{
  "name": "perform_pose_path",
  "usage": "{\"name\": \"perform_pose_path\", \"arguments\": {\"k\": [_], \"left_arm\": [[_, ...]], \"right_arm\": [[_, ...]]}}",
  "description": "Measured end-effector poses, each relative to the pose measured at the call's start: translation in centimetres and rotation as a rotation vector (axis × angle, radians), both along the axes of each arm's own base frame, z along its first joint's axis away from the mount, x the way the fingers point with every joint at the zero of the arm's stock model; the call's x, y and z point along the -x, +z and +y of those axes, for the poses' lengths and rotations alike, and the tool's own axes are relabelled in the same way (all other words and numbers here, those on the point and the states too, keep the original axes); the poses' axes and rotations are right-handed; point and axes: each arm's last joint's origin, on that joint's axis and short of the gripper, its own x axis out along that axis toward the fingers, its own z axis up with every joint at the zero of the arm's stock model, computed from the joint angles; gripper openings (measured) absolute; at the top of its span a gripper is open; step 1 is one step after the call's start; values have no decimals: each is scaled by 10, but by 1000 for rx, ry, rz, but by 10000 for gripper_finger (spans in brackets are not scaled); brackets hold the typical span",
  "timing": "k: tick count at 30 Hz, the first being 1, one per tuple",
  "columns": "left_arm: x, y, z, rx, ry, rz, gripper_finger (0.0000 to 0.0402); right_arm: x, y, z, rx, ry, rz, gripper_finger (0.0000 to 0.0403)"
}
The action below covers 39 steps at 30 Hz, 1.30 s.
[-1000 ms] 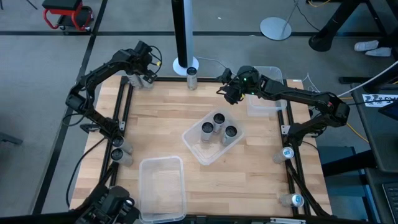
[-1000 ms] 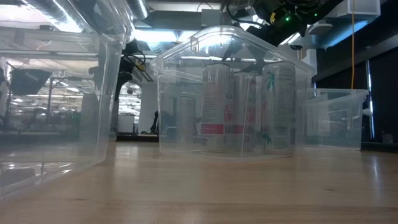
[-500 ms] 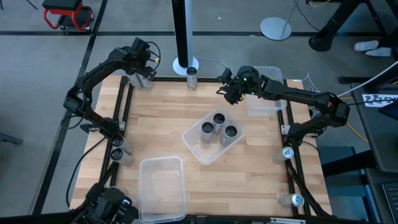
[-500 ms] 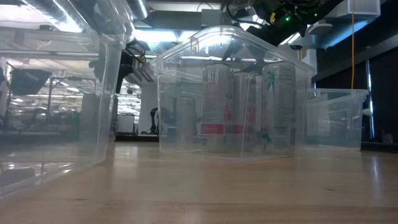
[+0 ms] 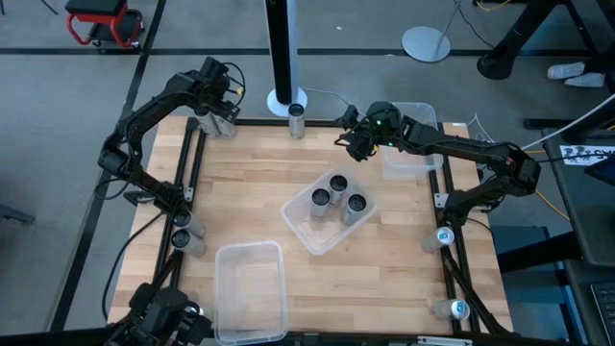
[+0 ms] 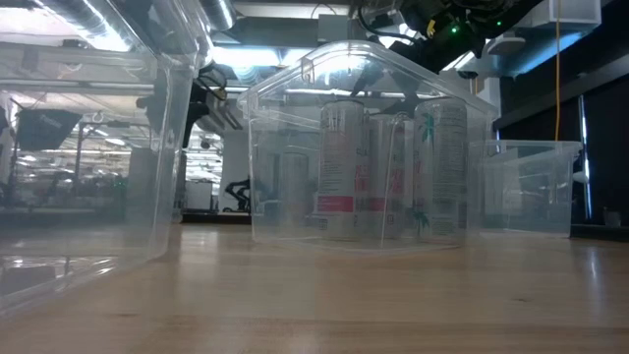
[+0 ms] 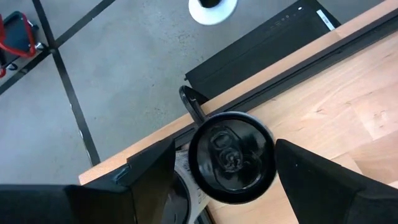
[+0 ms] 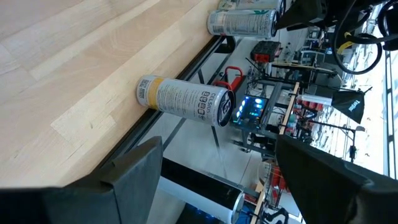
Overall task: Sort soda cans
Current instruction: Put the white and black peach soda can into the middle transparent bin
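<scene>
1. The table (image 5: 250,192) is a wooden top on which three clear bins are spread. The central bin (image 5: 327,216) sits at mid-table, so it can be judged reachable by both arms. A second bin (image 5: 252,288) stands near the front edge, and a third bin (image 5: 415,154) at the far right corner.

2. The left gripper (image 5: 216,91) is positioned at the far left corner, directly above an upright dark-topped can (image 7: 231,157). In the left wrist view the fingers (image 7: 149,180) are spread wide, one on each side of the can top and clear of it. This alignment is judged to be preparation for a top-down grasp.

3. The right gripper (image 5: 354,142) hangs above the far edge, right of centre. Its fingers (image 8: 137,174) are apart and nothing is held. It is judged to be waiting.

4. Three dark-topped cans (image 5: 336,197) stand upright inside the central bin, grouped as one sorted class.

5. Unsorted cans are staged along the table's rim: one at the far edge (image 5: 296,117), a pair at the left edge (image 5: 183,231), and two pale-topped cans (image 5: 445,237) at the right edge.
</scene>
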Motion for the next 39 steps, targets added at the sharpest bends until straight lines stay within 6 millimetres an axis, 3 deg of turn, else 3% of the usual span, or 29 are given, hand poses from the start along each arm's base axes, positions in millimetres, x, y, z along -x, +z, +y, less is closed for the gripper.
{"name": "perform_pose_path", "arguments": {"k": [8,16,20,33,39], "left_arm": [[0,-2,1,26,-18,-34,270],[-1,-5,-2,77,-88,-27,370],[-2,-4,0,53,-104,-29,396],[-2,-3,3,0,-40,-33,400],[-3,-18,4,30,-61,-37,400]], "right_arm": [[0,0,0,0,0,0,312],[0,0,0,0,0,0,312],[0,0,0,0,0,0,312],[0,-1,0,-5,0,9,312],[1,-2,0,-8,0,15,312]]}}
